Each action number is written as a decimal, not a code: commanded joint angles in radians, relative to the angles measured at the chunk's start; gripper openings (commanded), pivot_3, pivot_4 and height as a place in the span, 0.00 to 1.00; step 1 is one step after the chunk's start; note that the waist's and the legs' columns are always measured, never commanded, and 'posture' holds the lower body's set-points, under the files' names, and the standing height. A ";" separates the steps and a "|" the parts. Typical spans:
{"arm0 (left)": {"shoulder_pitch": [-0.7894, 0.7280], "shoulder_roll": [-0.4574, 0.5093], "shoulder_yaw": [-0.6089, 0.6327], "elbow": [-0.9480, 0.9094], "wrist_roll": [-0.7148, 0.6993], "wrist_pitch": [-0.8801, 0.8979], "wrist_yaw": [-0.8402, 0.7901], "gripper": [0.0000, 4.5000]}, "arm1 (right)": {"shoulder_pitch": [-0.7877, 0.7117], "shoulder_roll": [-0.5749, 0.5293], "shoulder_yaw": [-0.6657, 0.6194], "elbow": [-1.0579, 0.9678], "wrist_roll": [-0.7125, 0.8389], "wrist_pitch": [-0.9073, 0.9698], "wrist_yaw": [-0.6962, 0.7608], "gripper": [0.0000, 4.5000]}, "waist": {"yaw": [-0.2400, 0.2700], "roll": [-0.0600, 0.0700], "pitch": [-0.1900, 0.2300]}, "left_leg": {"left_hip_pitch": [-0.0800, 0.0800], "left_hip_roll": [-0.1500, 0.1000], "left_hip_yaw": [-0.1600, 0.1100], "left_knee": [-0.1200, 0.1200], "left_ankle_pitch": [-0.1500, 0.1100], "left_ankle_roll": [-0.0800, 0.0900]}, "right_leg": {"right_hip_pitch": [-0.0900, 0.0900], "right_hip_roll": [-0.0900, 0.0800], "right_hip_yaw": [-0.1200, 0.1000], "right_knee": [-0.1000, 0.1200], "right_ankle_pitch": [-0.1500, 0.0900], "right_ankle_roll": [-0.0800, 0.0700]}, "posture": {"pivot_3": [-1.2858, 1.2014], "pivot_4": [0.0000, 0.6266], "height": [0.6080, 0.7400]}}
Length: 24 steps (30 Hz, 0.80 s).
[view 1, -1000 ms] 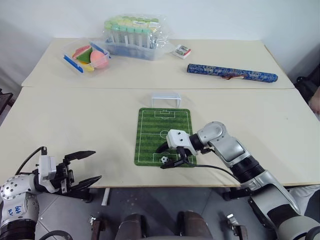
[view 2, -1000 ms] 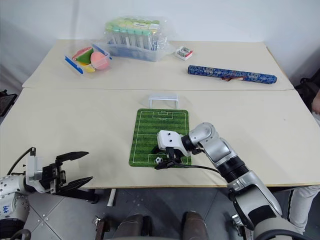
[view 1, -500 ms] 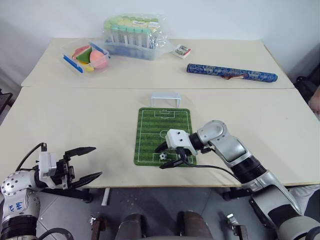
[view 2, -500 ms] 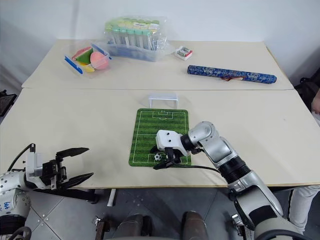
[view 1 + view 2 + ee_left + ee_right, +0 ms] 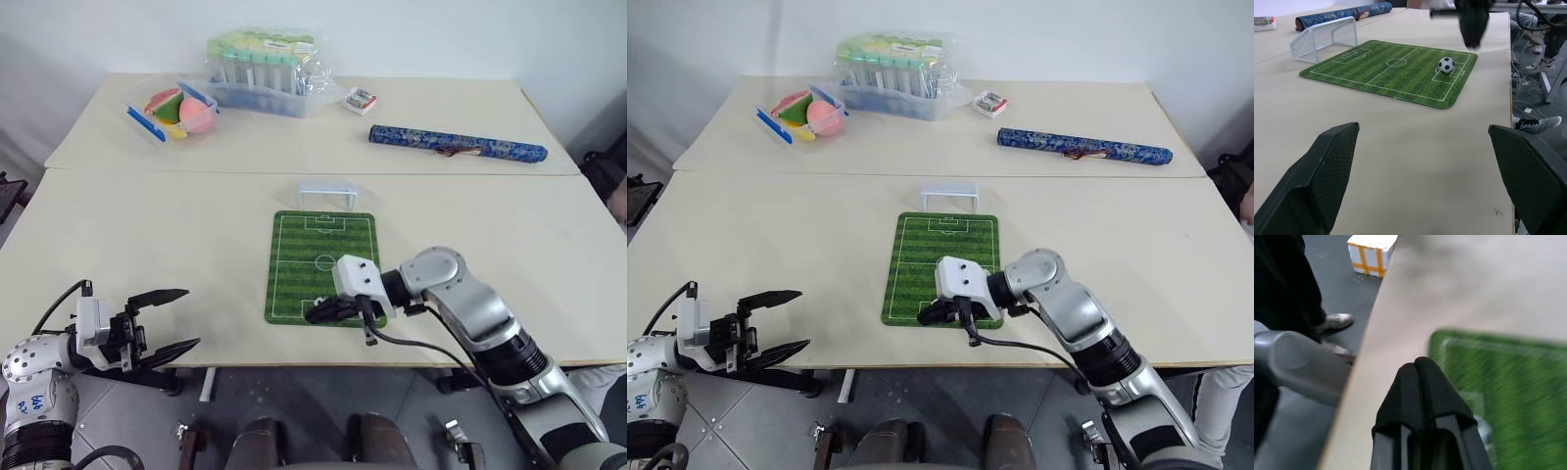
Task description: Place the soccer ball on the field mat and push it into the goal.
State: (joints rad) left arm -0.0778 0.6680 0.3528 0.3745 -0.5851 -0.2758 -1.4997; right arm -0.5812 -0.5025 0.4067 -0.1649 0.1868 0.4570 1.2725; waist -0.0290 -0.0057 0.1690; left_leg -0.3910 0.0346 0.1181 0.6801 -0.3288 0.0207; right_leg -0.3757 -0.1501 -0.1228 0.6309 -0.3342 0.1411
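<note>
Two pale counters (image 5: 147, 235) stand end to end before a white wall, and on the nearer one lies the field mat (image 5: 323, 250), a green striped rectangle with white pitch lines. At the mat's far short edge stands the goal (image 5: 326, 192), a low white frame with netting, its mouth facing the mat. The soccer ball (image 5: 1446, 64) rests on the mat at the near end, on the white lines of the box there, well apart from the goal. The right hand (image 5: 315, 313) hangs just over the mat's near edge, its two black fingers (image 5: 1418, 387) pressed together and clenched on nothing, pointing toward the robot's left; the ball sits close by it but apart. The left hand (image 5: 167, 321) is off the near-left corner of the counter, level, its fingers (image 5: 1320, 171) spread wide and empty, aimed across the counter toward the mat. On the far counter sit a clear box of capped tubes (image 5: 265, 69), a clear tray (image 5: 147, 108) holding a pink-orange ball (image 5: 199, 116) among colourful toys, a small packet (image 5: 359, 99), and a long blue patterned roll (image 5: 458, 145).
</note>
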 commanded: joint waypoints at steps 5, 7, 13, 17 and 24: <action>-0.018 0.018 0.018 0.006 -0.011 0.013 -0.011 1.00 | 0.013 0.022 0.025 0.002 -0.011 -0.009 -0.058 0.01 | -0.003 0.000 0.000 | 0.000 0.001 0.000 0.000 0.000 -0.001 | 0.000 0.001 0.000 0.000 0.000 0.000 | 0.52 0.24 1.00; -0.025 0.017 0.016 0.009 -0.008 0.015 -0.007 1.00 | -0.006 0.041 0.030 0.065 -0.033 -0.041 -0.079 0.01 | -0.002 0.000 0.000 | 0.000 0.000 0.000 0.000 0.000 0.000 | 0.000 0.001 0.000 0.000 0.000 0.000 | 0.52 0.24 1.00; -0.100 0.009 0.024 0.028 -0.001 0.032 0.081 1.00 | -0.106 0.075 -0.023 0.272 -0.091 -0.139 -0.158 0.01 | -0.002 0.000 0.000 | 0.000 0.000 0.000 0.000 0.000 0.000 | 0.000 0.000 0.000 0.000 0.000 0.000 | 0.52 0.24 1.00; -0.156 0.012 0.024 0.050 0.005 0.035 0.118 1.00 | -0.249 0.097 -0.114 0.440 -0.103 -0.238 -0.258 0.01 | -0.005 0.000 0.001 | 0.000 0.000 0.000 0.000 0.000 0.000 | 0.000 0.000 0.000 0.001 0.000 0.000 | 0.52 0.24 1.00; -0.249 0.006 0.011 0.126 0.047 0.014 0.181 1.00 | -0.385 0.057 -0.222 0.559 -0.097 -0.301 -0.283 0.01 | -0.014 0.000 0.001 | 0.000 0.000 0.000 -0.001 0.000 -0.001 | -0.001 0.000 -0.003 0.001 0.000 0.000 | 0.52 0.24 1.00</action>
State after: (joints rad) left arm -0.3133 0.6688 0.3542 0.4897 -0.5537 -0.2462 -1.3442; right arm -0.9529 -0.4276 0.2201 0.4002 0.0782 0.1730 0.9872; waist -0.0435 -0.0054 0.1701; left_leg -0.3912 0.0349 0.1174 0.6785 -0.3290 0.0200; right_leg -0.3765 -0.1498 -0.1265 0.6317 -0.3342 0.1411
